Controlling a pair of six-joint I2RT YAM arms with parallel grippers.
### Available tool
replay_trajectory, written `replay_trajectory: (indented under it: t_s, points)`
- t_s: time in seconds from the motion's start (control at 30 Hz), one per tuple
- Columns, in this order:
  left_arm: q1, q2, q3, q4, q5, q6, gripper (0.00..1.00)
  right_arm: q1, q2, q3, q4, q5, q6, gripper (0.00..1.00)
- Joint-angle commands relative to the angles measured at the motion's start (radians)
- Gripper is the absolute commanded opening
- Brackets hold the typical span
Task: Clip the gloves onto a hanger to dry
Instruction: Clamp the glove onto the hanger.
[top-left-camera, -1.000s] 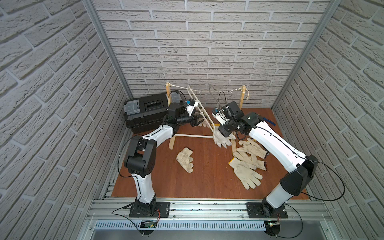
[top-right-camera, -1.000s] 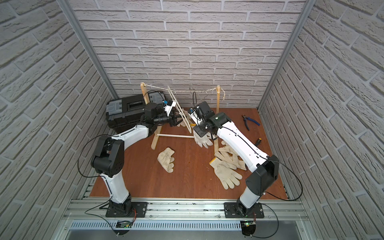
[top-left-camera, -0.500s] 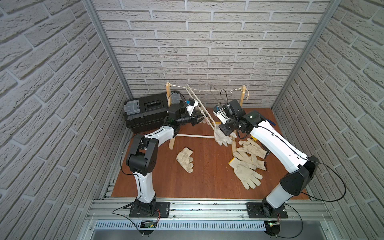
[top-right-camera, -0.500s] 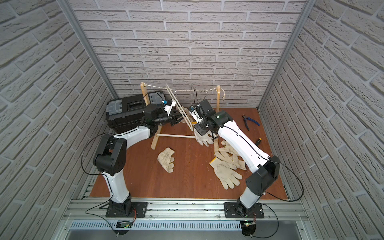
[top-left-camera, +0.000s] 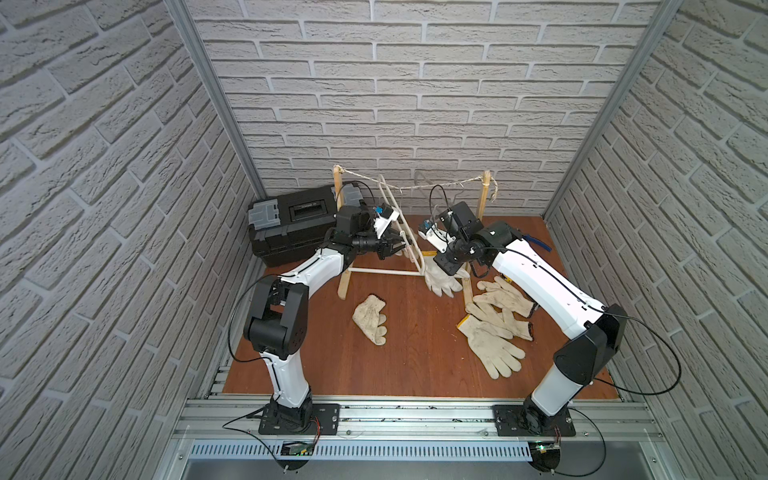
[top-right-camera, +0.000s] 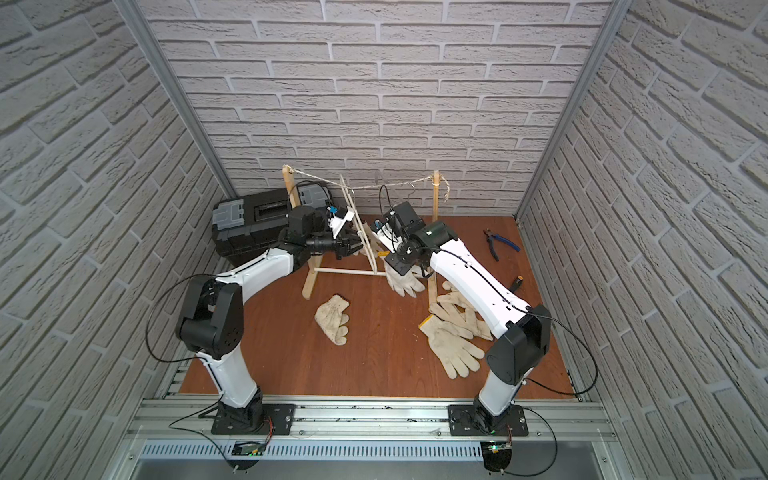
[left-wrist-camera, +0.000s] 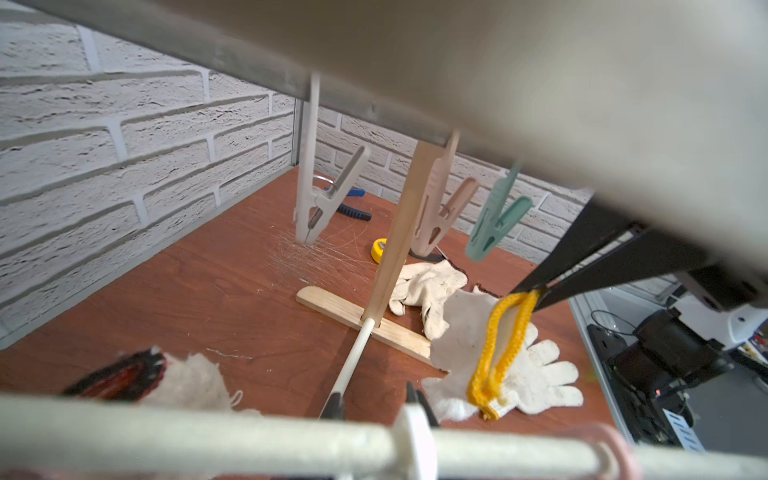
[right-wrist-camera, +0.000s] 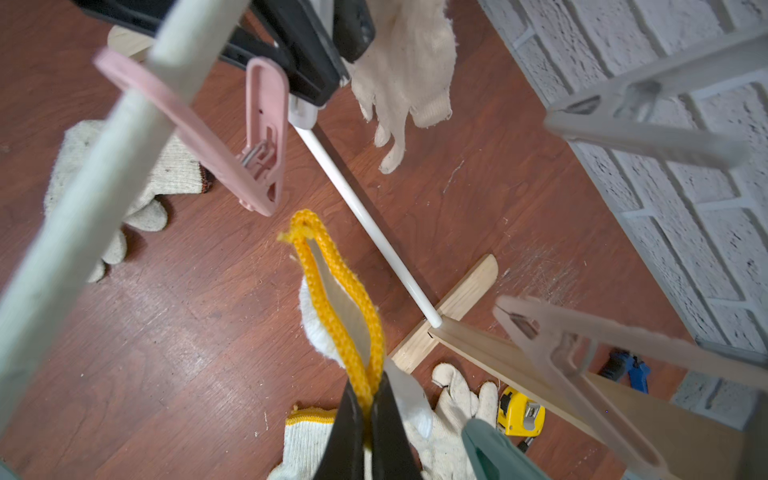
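Right pincer (right-wrist-camera: 369, 401) clamped tight on a glove (right-wrist-camera: 318, 330) at its yellow cuff (right-wrist-camera: 337, 291), glove hanging. Left pincer (top-left-camera: 389, 248) hovers by the pink clip (right-wrist-camera: 266, 133), and it's gripping something.

Both your top views are bright and evenly lit from above: only soft, faint shadows lie on the floor (top-left-camera: 407, 365), and the brick walls (top-left-camera: 104, 208) bow toward the frame edges. Right at the left gripper (left-wrist-camera: 374, 401), the rail (left-wrist-camera: 208, 432) is a blur. Just past the right gripper (right-wrist-camera: 370, 386), the glove (right-wrist-camera: 340, 307) is sharp; pegs (right-wrist-camera: 573, 340) beside it smear, and the floor shows a dull sheen.
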Motion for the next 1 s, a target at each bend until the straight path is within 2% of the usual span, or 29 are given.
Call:
replay_trajectory:
  t_s: [0.0,0.13,0.37,0.97]
  points:
    - [0.0,-0.037,0.03,-0.261,0.008,0.176,0.01,-0.003,0.013,-0.027,0.041,-0.122,-0.076,0.04]
    - [-0.004,-0.051,0.028,-0.324,0.003,0.217,0.0,-0.004,0.04,-0.043,0.058,-0.227,-0.11,0.04]
    - [-0.011,-0.059,0.025,-0.37,0.005,0.242,0.0,-0.003,0.106,-0.044,0.093,-0.305,-0.127,0.03]
    - [-0.015,-0.062,0.012,-0.362,0.045,0.214,0.0,-0.053,0.125,-0.035,0.168,-0.41,-0.08,0.03]
